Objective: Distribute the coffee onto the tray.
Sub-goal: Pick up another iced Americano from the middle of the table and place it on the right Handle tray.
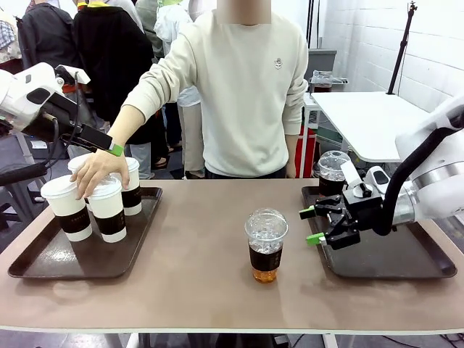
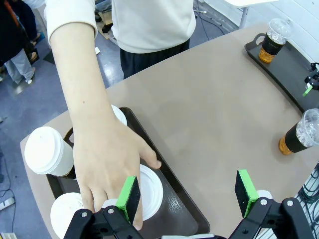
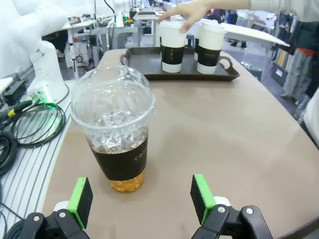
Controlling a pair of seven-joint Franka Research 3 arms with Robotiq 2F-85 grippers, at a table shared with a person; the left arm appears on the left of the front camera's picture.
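Note:
Several white paper cups of coffee with dark sleeves [image 1: 109, 210] stand on the left tray [image 1: 43, 264]. A person's hand [image 1: 98, 170] rests on their lids. My left gripper [image 1: 112, 148] hangs open just above that hand and the lidded cups [image 2: 149, 191], its jaws [image 2: 188, 195] holding nothing. One clear dome-lidded iced coffee [image 1: 266, 246] stands on the bare table at the middle. My right gripper [image 1: 313, 225] is open beside it, and the cup [image 3: 117, 134] sits just ahead of the green pads [image 3: 202, 196], apart from them. A second iced coffee [image 1: 333, 174] stands on the right tray [image 1: 406, 264].
The brown table [image 1: 196, 290] lies between the two trays. The person in a cream sweater [image 1: 246, 94] stands at the far edge. A white table [image 1: 370, 116] is behind at the right, and cables [image 3: 30, 124] run along the table's side.

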